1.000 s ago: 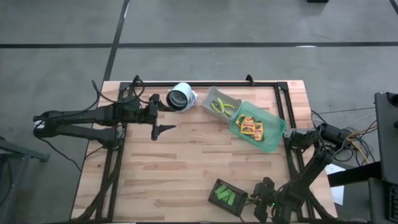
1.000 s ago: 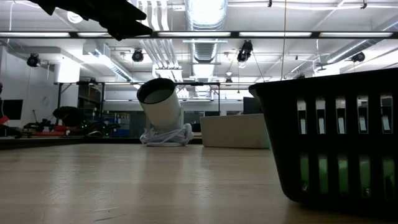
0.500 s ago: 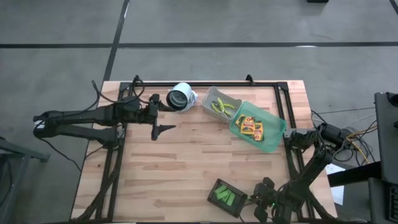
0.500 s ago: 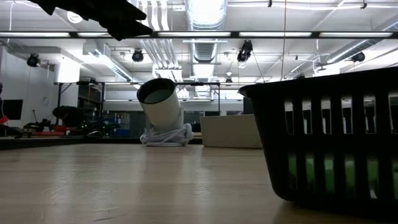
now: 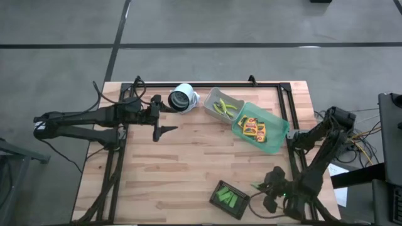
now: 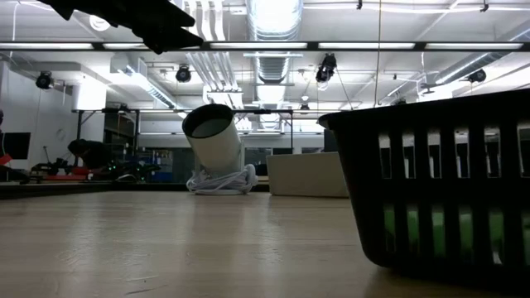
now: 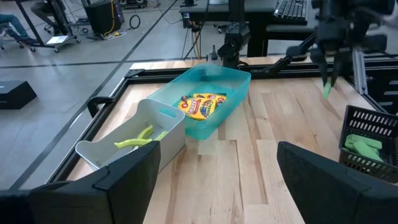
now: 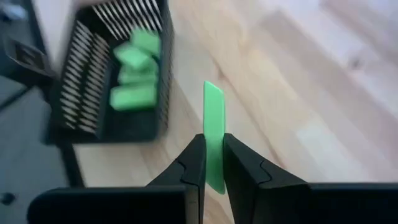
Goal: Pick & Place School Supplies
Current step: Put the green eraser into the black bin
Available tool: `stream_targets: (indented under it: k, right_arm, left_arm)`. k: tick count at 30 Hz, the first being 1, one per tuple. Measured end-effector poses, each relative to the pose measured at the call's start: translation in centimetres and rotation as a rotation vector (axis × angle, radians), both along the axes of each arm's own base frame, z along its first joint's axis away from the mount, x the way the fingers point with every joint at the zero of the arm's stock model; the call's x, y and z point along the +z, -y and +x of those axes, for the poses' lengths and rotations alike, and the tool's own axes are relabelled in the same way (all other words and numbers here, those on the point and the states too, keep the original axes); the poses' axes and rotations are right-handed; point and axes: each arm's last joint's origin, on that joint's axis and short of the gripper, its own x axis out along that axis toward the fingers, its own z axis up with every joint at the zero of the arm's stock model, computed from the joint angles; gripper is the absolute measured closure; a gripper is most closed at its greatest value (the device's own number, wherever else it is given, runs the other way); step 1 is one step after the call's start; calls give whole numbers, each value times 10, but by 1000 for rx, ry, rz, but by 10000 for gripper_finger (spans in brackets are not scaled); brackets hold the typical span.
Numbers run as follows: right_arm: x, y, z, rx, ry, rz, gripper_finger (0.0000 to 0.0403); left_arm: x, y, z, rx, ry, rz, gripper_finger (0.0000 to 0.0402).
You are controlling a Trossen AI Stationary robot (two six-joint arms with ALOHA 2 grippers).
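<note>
My right gripper hangs above the table's near right part, just right of the dark tray, and is shut on a bright green block. More green blocks lie in that tray. Yellow packs lie in the green bin, and yellow-handled tools lie in the grey bin. My left gripper waits open at the far left, above the table, pointing toward the bins. My right gripper pinches the green block's two flat faces between its two fingers, at the block's near end. The fingers slant down from the near right. The block sticks out beyond the fingertips, edge-on, lifted clear of tray and table.
A white cylinder-shaped lamp stands at the far edge between my left gripper and the grey bin. A black frame runs around the table's edges. The wooden middle holds nothing.
My right gripper has risen from beside the dark tray and gone a little toward the far edge, carrying the green block up and clear. The tray has slid slightly along the table.
</note>
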Motion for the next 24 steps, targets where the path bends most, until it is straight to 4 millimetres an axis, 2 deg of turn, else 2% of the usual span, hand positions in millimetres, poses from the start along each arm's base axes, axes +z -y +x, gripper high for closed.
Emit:
stream_targets:
  k: [6,12,17,24]
  right_arm:
    - [32,11,2,52,128,36,369]
    - [46,5,19,144,245,62,369]
    - [35,-3,38,159,279,37,369]
    - [-2,-16,61,183,204,62,369]
  left_arm:
    - [0,0,0,0,0,0,74]
    - [0,0,0,0,0,0,74]
    - [0,0,0,0,0,0,74]
    - [0,0,0,0,0,0,74]
